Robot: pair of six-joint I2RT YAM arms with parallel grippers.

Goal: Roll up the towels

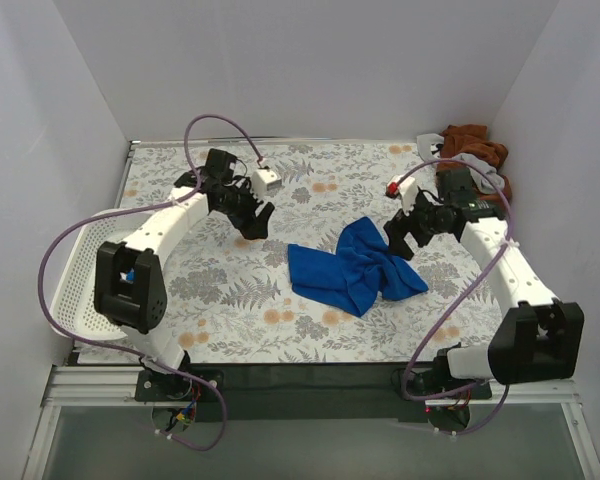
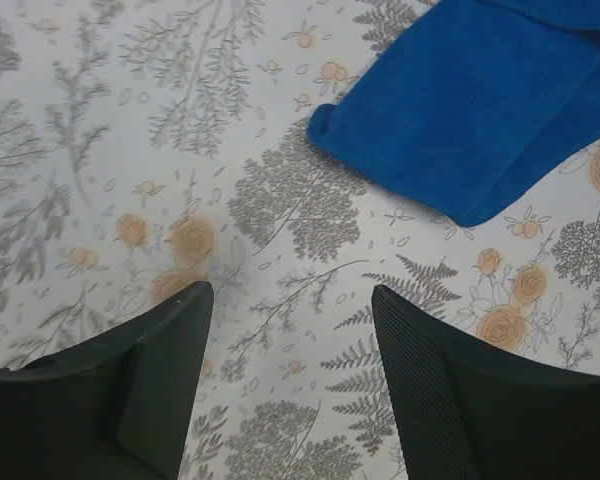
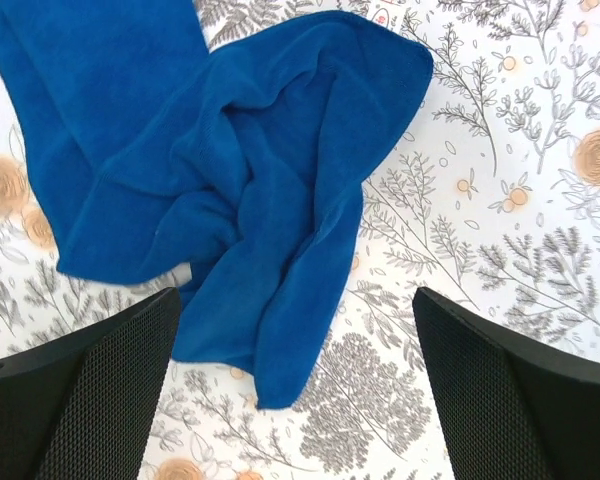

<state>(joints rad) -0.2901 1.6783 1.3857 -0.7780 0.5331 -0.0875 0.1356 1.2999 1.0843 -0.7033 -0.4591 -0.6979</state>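
Note:
A blue towel [image 1: 355,268] lies crumpled on the flowered tabletop, near the middle. A brown towel [image 1: 472,143] is heaped at the far right corner. My left gripper [image 1: 255,224] is open and empty, hovering left of the blue towel; in the left wrist view the towel's corner [image 2: 470,110] lies ahead and to the right of the gripper [image 2: 292,310]. My right gripper [image 1: 402,238] is open and empty, just above the towel's right side; in the right wrist view the bunched towel [image 3: 230,180] lies ahead of the gripper [image 3: 295,330], with one fold reaching between the fingers.
A white mesh basket [image 1: 72,270] sits along the table's left edge. White walls close in the table on the left, back and right. The dark front edge [image 1: 310,375] of the table runs by the arm bases.

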